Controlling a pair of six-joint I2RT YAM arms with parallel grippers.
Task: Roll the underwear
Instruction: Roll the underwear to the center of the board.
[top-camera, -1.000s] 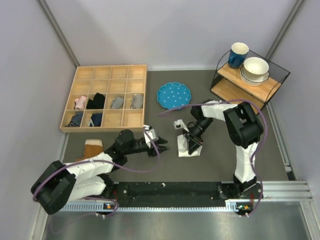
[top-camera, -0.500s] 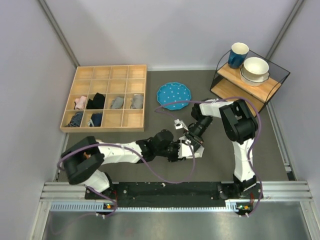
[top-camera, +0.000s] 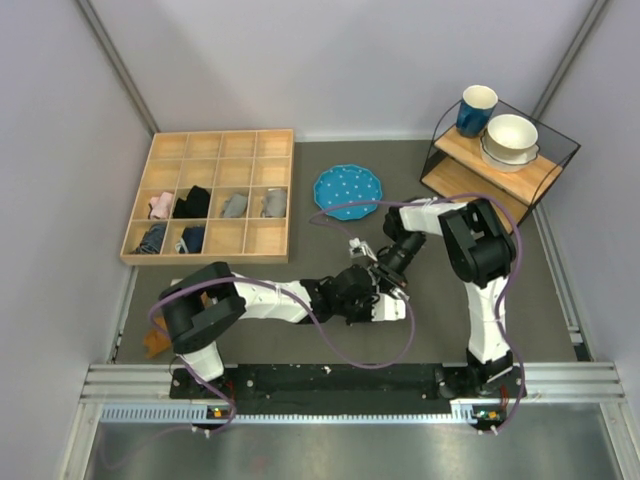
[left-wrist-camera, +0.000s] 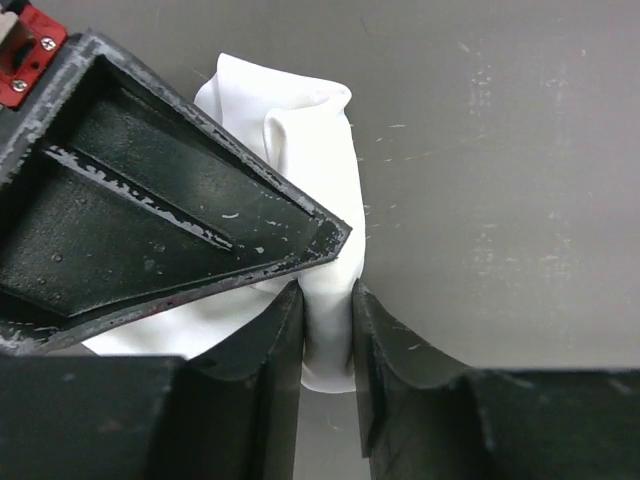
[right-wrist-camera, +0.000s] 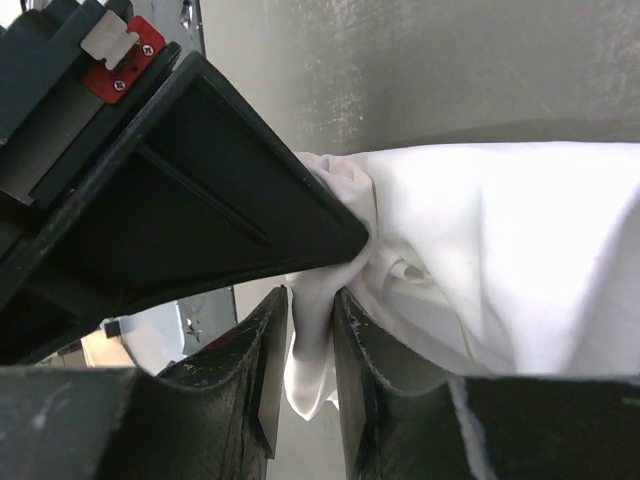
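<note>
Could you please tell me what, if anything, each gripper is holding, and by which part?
Both pinch the underwear: the left gripper a narrow fold at its edge, the right gripper a bunched fold close by.

The underwear is formed of smooth, matt cloth. The left fingers are finished in scuffed matt plastic. The table is surfaced matt, lightly scratched.

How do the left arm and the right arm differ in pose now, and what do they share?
The left arm lies stretched out across the table; the right arm is sharply folded. The left gripper meets the underwear from the left, the right gripper from the far right. Both are shut on its white folds.
</note>
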